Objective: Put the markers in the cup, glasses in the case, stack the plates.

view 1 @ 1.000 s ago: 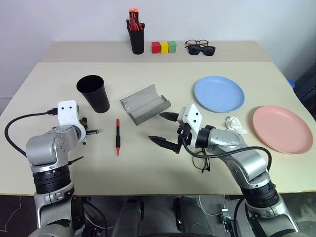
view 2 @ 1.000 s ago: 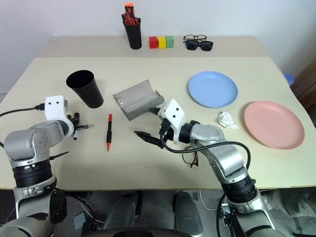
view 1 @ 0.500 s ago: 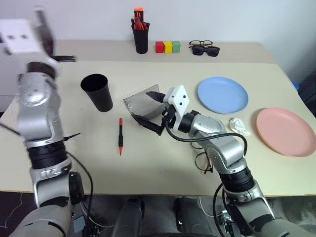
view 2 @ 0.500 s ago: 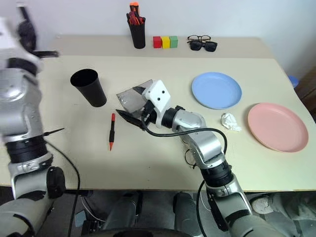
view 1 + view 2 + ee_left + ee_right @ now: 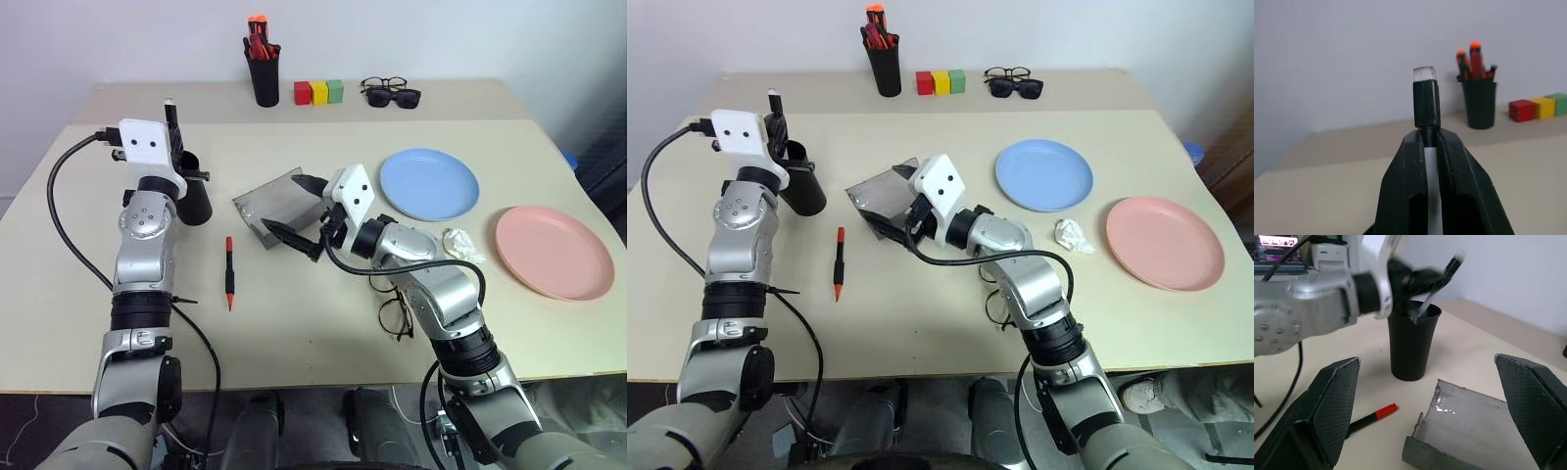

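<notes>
**White-and-black marker above the cup**

Your left pincer (image 5: 1426, 147) is clamped on the slim white-and-black marker (image 5: 1426, 105), just over the rim of the wide black tapered plastic cup (image 5: 1411, 345). Tilt the tip down inside the rim before you release. Your right pincer (image 5: 292, 211) is spread wide beside the grey clamshell case (image 5: 1469, 431). The red-and-black marker (image 5: 230, 272) lies on the desk (image 5: 294, 333). The cup's inside is only partly visible.
</notes>
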{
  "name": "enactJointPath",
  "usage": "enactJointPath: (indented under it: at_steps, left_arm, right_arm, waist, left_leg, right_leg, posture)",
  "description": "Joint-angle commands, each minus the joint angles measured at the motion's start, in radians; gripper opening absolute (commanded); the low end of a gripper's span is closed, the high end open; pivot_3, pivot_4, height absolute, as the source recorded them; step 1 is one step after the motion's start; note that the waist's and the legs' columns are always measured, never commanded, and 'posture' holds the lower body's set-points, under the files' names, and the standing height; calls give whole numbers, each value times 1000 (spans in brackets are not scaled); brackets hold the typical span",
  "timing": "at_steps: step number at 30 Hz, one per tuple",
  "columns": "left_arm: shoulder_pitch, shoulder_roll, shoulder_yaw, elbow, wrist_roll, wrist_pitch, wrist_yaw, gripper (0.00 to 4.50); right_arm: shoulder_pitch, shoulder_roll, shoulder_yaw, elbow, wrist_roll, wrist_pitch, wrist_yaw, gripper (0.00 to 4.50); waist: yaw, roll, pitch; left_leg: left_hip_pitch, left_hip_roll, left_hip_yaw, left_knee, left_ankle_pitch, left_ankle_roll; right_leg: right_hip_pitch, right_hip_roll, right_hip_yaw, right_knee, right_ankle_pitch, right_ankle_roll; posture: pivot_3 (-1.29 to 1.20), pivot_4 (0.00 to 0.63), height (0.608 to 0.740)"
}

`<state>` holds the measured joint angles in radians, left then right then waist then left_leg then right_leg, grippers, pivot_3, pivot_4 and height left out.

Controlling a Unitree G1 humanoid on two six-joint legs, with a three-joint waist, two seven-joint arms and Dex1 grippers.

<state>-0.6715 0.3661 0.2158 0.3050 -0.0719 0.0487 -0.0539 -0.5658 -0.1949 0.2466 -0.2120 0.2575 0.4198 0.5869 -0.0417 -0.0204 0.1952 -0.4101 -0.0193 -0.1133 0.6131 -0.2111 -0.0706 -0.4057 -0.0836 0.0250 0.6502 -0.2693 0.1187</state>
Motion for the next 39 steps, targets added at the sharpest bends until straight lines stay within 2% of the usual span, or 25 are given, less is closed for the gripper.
enactJointPath:
  at_steps: [1, 3, 6, 11, 15, 18, 20, 21, 24, 26, 28, 33, 36, 39]
  left_arm:
    - [12, -5, 12, -36, -2, -16, 12, 434]
    - [15, -11, 12, -44, -8, -16, 14, 1168]
    - [9, -29, 38, -86, -46, -40, 15, 2516]
    - [28, -34, 56, -297, -126, -14, -20, 2516]
    - [189, 33, 15, -650, -310, 298, -136, 2516]
    - [345, 121, 0, -830, -396, 583, -147, 3326]
    - [405, 157, 3, -895, -407, 774, -94, 4373]
    - [419, 162, 2, -912, -397, 873, -49, 4448]
    - [394, 124, 14, -914, -391, 1148, 52, 4448]
    - [366, 104, -2, -910, -392, 1228, 62, 4448]
    - [316, 42, -6, -872, -401, 1345, 73, 4448]
    - [226, -43, -3, -802, -387, 1490, 63, 4448]
    - [195, -66, 11, -758, -384, 1562, 52, 3590]
    - [190, -62, 10, -737, -359, 1566, 65, 2223]
  right_arm:
    - [-14, 4, -16, -41, 5, -15, -2, 4500]
    - [-16, 5, -14, -40, 6, -15, 1, 4500]
    - [-24, 7, -11, -35, 8, -14, 7, 4500]
    - [-28, 0, -13, -34, 9, -11, 18, 4500]
    - [-26, -33, -35, -31, 7, -11, 31, 4500]
    - [-30, -69, -57, -19, 7, -16, 48, 4500]
    - [-33, -101, -74, -13, 14, -12, 71, 4500]
    - [-34, -125, -83, -13, 26, -5, 96, 4500]
    - [-30, -194, -89, -25, 60, 19, 178, 4500]
    - [-28, -215, -82, -28, 63, 21, 203, 4500]
    - [-27, -220, -74, -28, 66, 22, 218, 4500]
    - [-17, -213, -62, -47, 61, 24, 227, 4500]
    - [-7, -207, -64, -66, 64, 35, 216, 4500]
    - [7, -212, -61, -85, 67, 44, 219, 4500]
  waist:
    - [0, 0, 0]
    - [0, 0, 0]
    - [0, 0, 0]
    - [-1, 0, 0]
    - [-5, 1, 0]
    - [-3, 1, 0]
    - [-3, 1, 0]
    - [-3, 1, 0]
    - [2, 1, 0]
    - [1, 0, 1]
    - [0, 1, 1]
    - [-4, 0, 0]
    - [-1, 0, 1]
    - [-1, 0, 0]
  left_leg:
    - [0, 0, 0, 0, 0, 0]
    - [0, 0, 0, 0, 0, 0]
    - [0, 0, 0, 0, 0, 0]
    - [0, 0, 0, 0, 0, 0]
    - [0, 0, 1, 0, 0, 0]
    - [1, 0, 0, 0, 0, 0]
    - [1, 0, 0, 0, 0, 0]
    - [1, 0, 1, 0, 0, 0]
    - [1, 0, -1, 1, 0, 0]
    - [1, 0, -1, 1, 0, 0]
    - [1, 0, -1, 0, 0, 0]
    - [1, 0, -1, 0, 0, 0]
    - [1, 0, -1, 0, 0, 0]
    - [1, 0, -1, 0, 0, 0]
  right_leg:
    - [0, 0, 0, 0, 0, 0]
    - [0, 0, 0, 0, 0, 0]
    - [0, 0, 0, 0, 0, 0]
    - [0, 0, 0, 0, 0, 0]
    - [0, 0, 1, 0, 0, 0]
    - [0, 0, 1, 0, 0, 0]
    - [1, 0, 1, 0, 0, 0]
    - [1, 0, 1, 0, 0, 0]
    - [2, 0, 0, 0, 0, 0]
    - [3, 0, 0, 0, 0, 0]
    - [2, 1, 0, 0, 0, 0]
    - [2, 1, 0, 0, 0, 0]
    - [2, 1, 0, 0, 0, 0]
    - [2, 1, 0, -1, 0, 0]
  posture:
    - [0, 150, 740]
    - [0, 150, 740]
    - [0, 150, 740]
    - [0, 150, 740]
    - [0, 150, 740]
    - [0, 150, 740]
    - [0, 150, 740]
    - [0, 150, 740]
    - [0, 150, 740]
    - [0, 150, 740]
    - [0, 150, 740]
    - [0, 150, 740]
    - [0, 150, 740]
    - [0, 150, 740]
